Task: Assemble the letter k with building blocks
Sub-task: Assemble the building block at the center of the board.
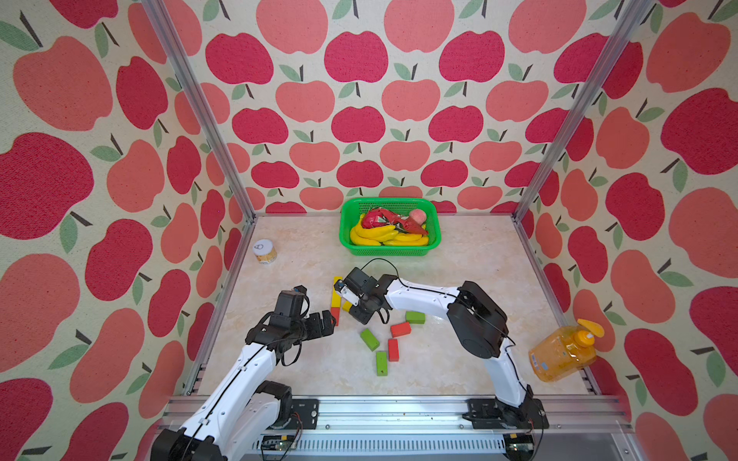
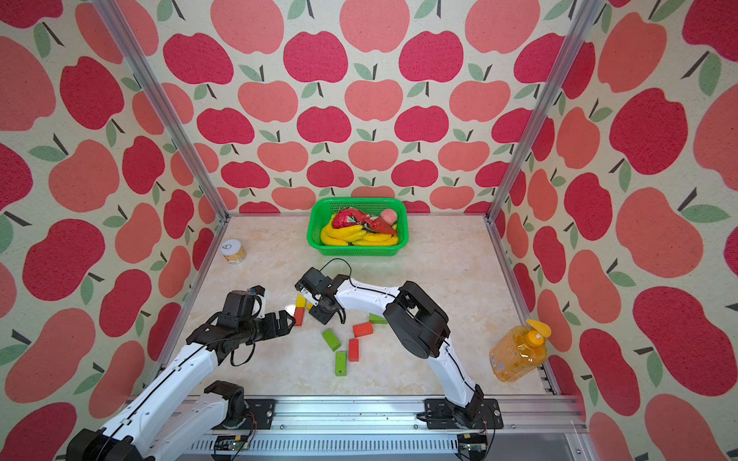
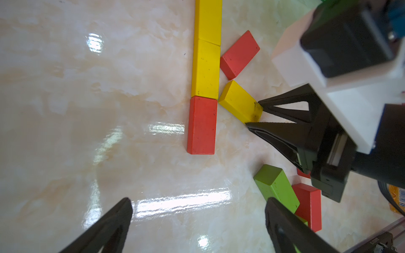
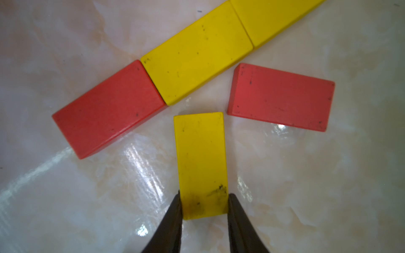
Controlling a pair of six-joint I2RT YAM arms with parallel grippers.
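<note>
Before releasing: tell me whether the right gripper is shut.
Shut: the right gripper clamps the yellow block by its end.

Between the black jaws of the right gripper (image 4: 205,196), a yellow block (image 4: 201,153) is showing dark smudges. Just beyond them a red block (image 4: 280,97) and a yellow-and-red row (image 4: 195,61) are lying on the table (image 4: 65,208), which is gleaming in cream marble veining.

Tabletop (image 1: 479,271): showing glossy pale marble.
Blocks (image 1: 400,329): lying flat below frame centre, red, yellow, green.
Basket (image 1: 389,251): sitting at frame centre.
Jar (image 1: 265,251): standing left of centre.
Bottle (image 1: 561,353): resting lower right.
</note>
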